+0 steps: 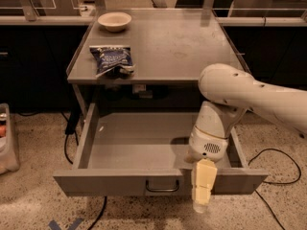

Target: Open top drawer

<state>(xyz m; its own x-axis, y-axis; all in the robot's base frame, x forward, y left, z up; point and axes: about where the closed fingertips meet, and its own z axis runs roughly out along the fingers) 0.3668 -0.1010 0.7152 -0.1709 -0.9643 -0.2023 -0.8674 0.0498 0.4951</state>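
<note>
The top drawer (139,143) is a wide grey drawer under the grey table, pulled far out, and its inside looks empty. Its flat front panel (105,183) carries a small dark wire handle (162,186) at centre. My gripper (202,191), cream-coloured, hangs down from the white arm (240,87) just in front of the front panel. It sits a little right of the handle and apart from it. The narrower drawers below are hidden under the open one.
The grey table top (182,42) holds a white bowl (114,20) at the back left and a blue snack bag (112,60) near the left front edge. Cables (268,159) lie on the speckled floor on the right. A pale bin (7,138) stands at left.
</note>
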